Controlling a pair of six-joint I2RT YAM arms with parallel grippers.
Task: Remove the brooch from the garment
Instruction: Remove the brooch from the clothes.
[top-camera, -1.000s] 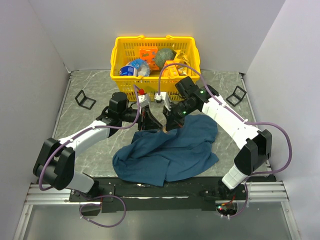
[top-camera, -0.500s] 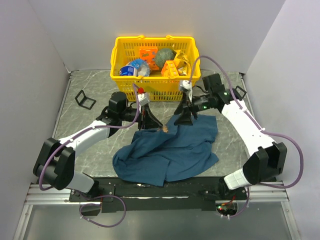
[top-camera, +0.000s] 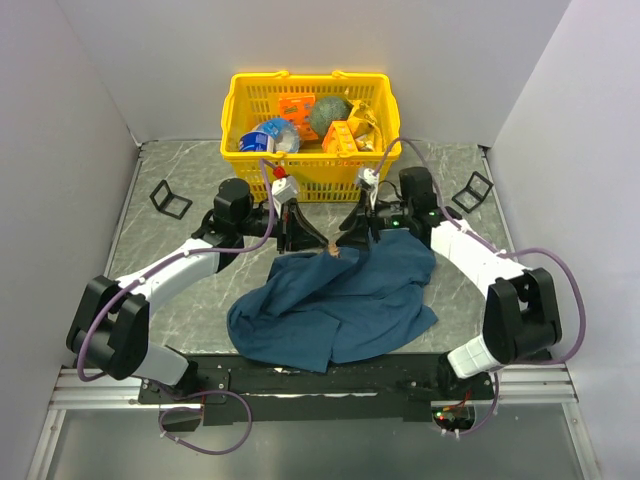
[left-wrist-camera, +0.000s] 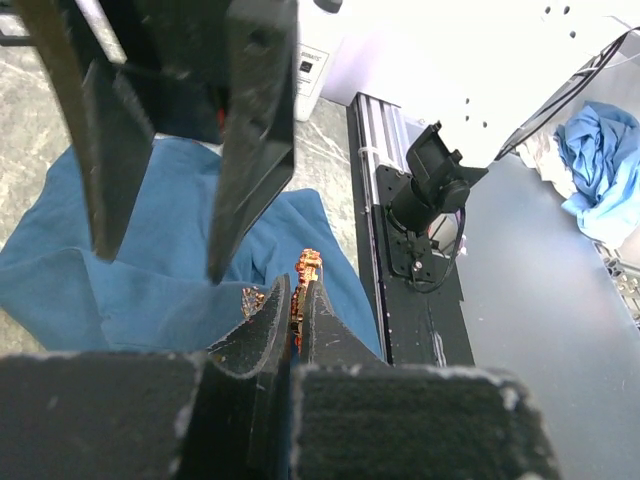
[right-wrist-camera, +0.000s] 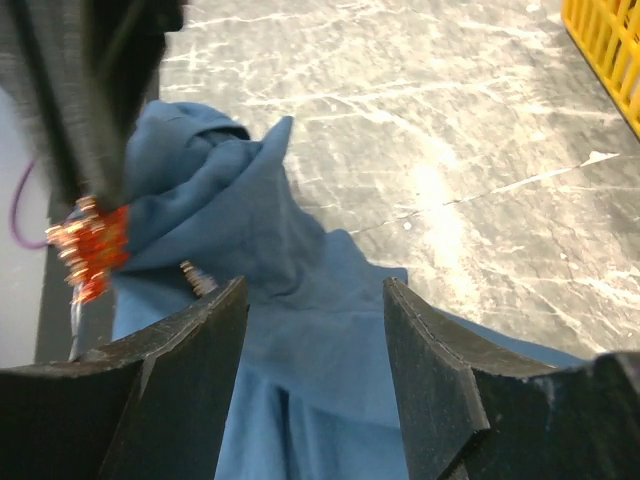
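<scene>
Fingers of the left gripper pinch the brooch tight; the right gripper, standing wide, should clamp the garment just beside it before pulling.

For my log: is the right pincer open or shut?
Open: the right pincer shows its fingers apart, blue garment visible between them.

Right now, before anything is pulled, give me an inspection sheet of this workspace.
Surface: grey marbled table, no spill seen.
Job's things: brooch pinched at a raised peak of the blue garment; pinned or free, cannot tell.
Clutter: yellow basket of mixed items at the far edge; black stands left and right.
Grippers: left gripper shut on the brooch; right gripper open above the garment, holding nothing.
Cables: purple cables loop along both arms.
Surroundings: white walls on three sides.
</scene>
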